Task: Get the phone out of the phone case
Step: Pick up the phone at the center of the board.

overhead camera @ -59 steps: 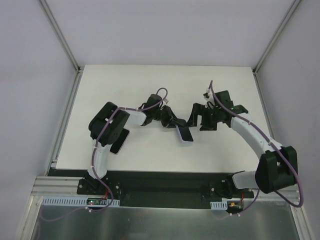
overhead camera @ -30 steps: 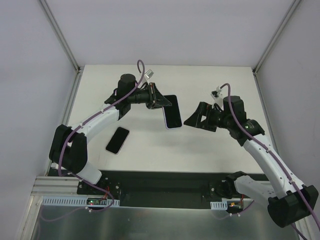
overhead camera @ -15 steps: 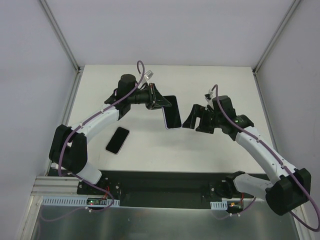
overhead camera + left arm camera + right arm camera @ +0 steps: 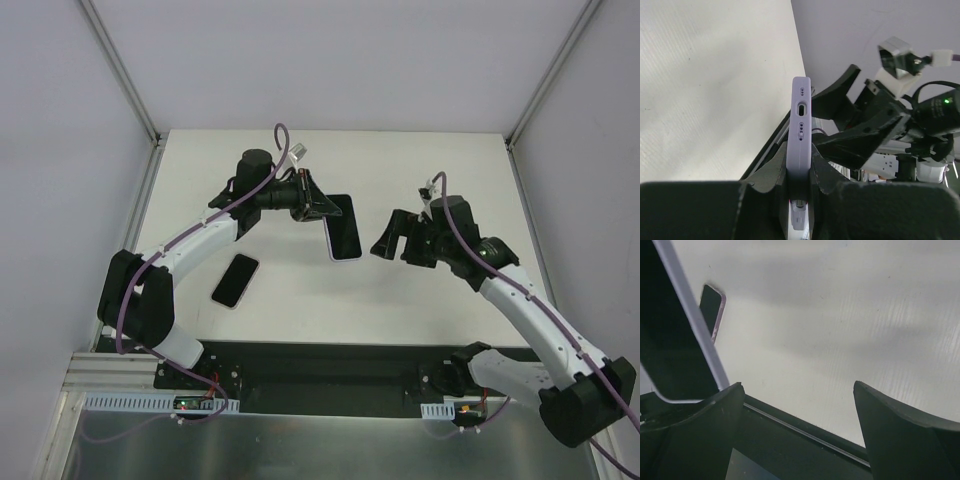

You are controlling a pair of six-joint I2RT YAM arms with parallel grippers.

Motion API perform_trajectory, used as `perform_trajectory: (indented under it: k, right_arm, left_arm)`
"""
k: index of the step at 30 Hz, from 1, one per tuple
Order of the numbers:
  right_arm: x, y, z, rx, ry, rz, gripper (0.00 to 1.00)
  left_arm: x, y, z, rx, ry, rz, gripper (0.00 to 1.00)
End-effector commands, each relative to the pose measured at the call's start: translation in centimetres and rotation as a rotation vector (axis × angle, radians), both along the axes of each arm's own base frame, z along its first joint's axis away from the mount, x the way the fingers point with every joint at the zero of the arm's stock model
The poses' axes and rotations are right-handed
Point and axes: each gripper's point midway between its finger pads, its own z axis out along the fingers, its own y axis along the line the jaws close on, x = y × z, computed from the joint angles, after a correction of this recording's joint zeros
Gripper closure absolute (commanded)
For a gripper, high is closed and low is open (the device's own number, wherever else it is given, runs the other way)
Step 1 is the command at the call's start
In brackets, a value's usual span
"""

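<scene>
The phone case (image 4: 799, 120) is held in the air at the centre of the overhead view, above the tabletop (image 4: 430, 170). The left claw (image 4: 325, 208) is nearly closed, pinching one short end of it. In the left wrist view the lilac bottom edge with its port cutouts stands straight up from between the fingers.

A dark face fills the lilac rim, so the phone (image 4: 343, 225) looks to be seated inside, though I cannot tell how snugly. The right claw (image 4: 392, 238) is wide open and holds nothing. It sits just to the right of the case and is not touching it.

The phone is probably rigid, fairly heavy for its size, with smooth glass that would slip and could crack if dropped. The case looks like soft, matte rubber that should bend at the rim. A sound hold would be across the phone's long edges, or a push at a free corner to peel the rim back, while the left claw keeps hold of the case only.

A second handset (image 4: 235, 281) lies flat at the lower left of the tabletop, well apart. Whether it has a case I cannot tell.
</scene>
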Motion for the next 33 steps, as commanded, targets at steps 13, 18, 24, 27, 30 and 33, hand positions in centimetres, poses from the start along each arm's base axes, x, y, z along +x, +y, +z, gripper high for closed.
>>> perform_trajectory:
  k: [13,18,24,27,30,33]
  right_arm:
    - [-0.5,2.1,2.1,-0.031,-0.068,0.091,0.07]
    - [-0.3,1.4,0.3,-0.115,-0.04,0.071,0.08]
    - [0.1,-0.7,-1.7,-0.262,0.006,0.008,0.07]
    - [0.2,-0.9,-2.4,-0.292,0.02,0.003,0.07]
    - [0.2,-0.6,-2.9,-0.296,0.033,0.008,0.07]
    - [0.5,-0.1,-3.2,-0.282,0.033,0.011,0.07]
  left_arm:
    - [-0.5,0.1,3.6,-0.04,-0.096,-0.008,1.0]
    - [-0.7,0.1,4.0,-0.045,-0.099,-0.008,1.0]
    - [-0.9,0.2,4.6,-0.051,-0.115,-0.008,1.0]
    - [-1.0,0.3,5.1,-0.054,-0.131,-0.005,1.0]
    - [-1.2,0.4,5.4,-0.058,-0.138,-0.003,1.0]
    - [-1.4,0.5,5.8,-0.064,-0.136,-0.001,1.0]
